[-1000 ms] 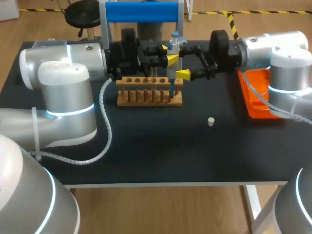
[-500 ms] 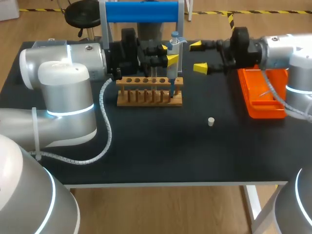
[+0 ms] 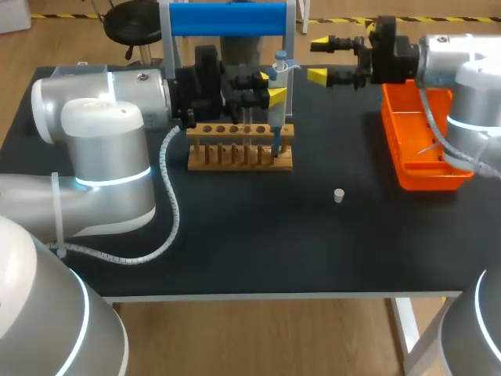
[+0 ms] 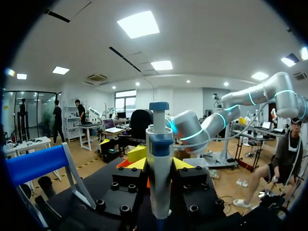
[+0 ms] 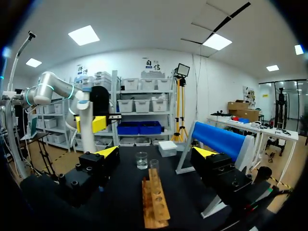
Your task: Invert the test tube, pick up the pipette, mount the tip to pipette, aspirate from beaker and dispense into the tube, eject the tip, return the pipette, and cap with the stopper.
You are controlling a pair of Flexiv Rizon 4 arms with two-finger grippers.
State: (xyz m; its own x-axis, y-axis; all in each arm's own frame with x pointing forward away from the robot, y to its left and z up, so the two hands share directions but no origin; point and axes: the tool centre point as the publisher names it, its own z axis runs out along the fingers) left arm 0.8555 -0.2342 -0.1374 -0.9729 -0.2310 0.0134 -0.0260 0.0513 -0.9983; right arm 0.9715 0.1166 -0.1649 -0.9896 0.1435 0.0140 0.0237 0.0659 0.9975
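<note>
My left gripper is shut on the white and blue pipette, holding it upright over the right end of the wooden rack. The pipette's lower end hangs in the air, clear of the rack. From the left wrist, the pipette stands between the yellow fingers. My right gripper is open and empty, off to the right of the pipette and above the table's far edge. Ahead of the right gripper I see the rack, a glass test tube standing in it and the beaker behind. The small white stopper lies on the table.
An orange tray sits at the table's right side under my right arm. A blue-topped stand rises behind the rack. The black tabletop in front of the rack holds only the stopper.
My right gripper has pulled away from the pipette, moving right and toward the far edge with its fingers apart. The left gripper and pipette have stayed put.
</note>
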